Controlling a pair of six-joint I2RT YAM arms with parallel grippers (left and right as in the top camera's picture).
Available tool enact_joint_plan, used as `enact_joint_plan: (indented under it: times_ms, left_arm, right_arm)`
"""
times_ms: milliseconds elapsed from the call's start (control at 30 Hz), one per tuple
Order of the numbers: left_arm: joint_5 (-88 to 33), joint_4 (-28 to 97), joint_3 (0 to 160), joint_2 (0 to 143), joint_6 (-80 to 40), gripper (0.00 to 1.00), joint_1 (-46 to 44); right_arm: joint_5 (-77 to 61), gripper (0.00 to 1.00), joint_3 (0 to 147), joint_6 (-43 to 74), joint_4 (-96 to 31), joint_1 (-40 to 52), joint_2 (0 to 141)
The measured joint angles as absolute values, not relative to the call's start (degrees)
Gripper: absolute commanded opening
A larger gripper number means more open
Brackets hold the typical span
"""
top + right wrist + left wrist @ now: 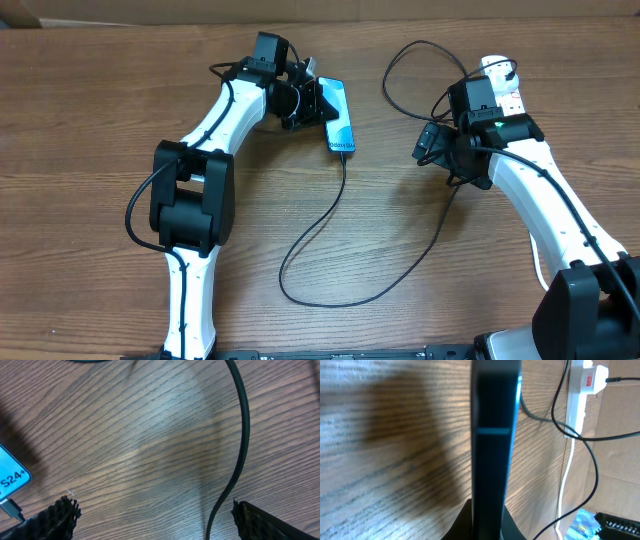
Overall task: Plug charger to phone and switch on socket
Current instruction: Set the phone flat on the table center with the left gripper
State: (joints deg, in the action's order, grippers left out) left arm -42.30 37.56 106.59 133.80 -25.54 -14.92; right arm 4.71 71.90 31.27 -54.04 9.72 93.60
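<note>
Trailing nearest at six o'clock, the charger [330,304] is limp, light cable that drags rather than pushes, so its stiff connector is the place to grip. At twelve o'clock the phone [338,115], rigid, slim and slick-faced, is clenched along one long side by the left gripper [305,100]. Toward three o'clock the right gripper [428,143] hangs released and empty. Farther out at two o'clock, the socket [505,85] looks light enough to skid under a press. Its switch is half hidden by the arm, and the connector's seating is too small to judge
</note>
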Motion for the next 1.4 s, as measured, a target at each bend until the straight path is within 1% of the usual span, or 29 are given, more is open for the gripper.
enact_joint_plan:
  times_ms: [467,1100,1233,1333,1400]
  left_arm:
    - [-40.6,32.3,106.6,133.8,-29.0,0.04,-15.8]
    - [-42.6,30.7,106.5,137.7,-30.1,0.04,-16.5]
    - [-42.5,30.7,106.5,137.7,-30.1,0.06,-16.5]
    - [-41.5,31.5,106.5,137.7,-30.1,0.13,-16.5]
    - [-40.1,32.2,106.5,137.7,-30.1,0.13,-16.5]
  right_arm:
    - [4.7,1.0,71.9,31.3,-54.0,9.7,93.6]
    - [4.7,1.0,71.9,31.2,-54.0,9.7,93.6]
    - [4.7,1.0,71.9,31.2,-54.1,9.7,93.6]
    - [4.7,1.0,71.9,31.2,-54.0,9.7,93.6]
    - [4.7,1.0,71.9,31.3,-54.1,9.7,93.6]
